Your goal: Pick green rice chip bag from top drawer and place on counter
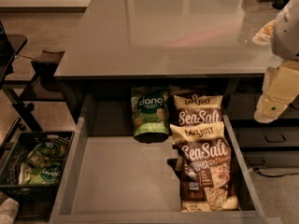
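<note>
The green rice chip bag [150, 112] lies flat at the back middle of the open top drawer [117, 181], partly under the counter's front edge. Its dark round logo faces up. The counter [163, 31] is a wide glossy grey worktop above and behind the drawer. My gripper [275, 101] hangs at the right edge of the view, above the drawer's right side and well to the right of the green bag. It holds nothing that I can see.
Two brown-and-cream "Sea Salt" bags [198, 111] [205, 171] lie along the drawer's right side, next to the green bag. A black wire basket [32, 164] with green packets stands on the floor at the left. A dark stand [44, 62] is beyond it.
</note>
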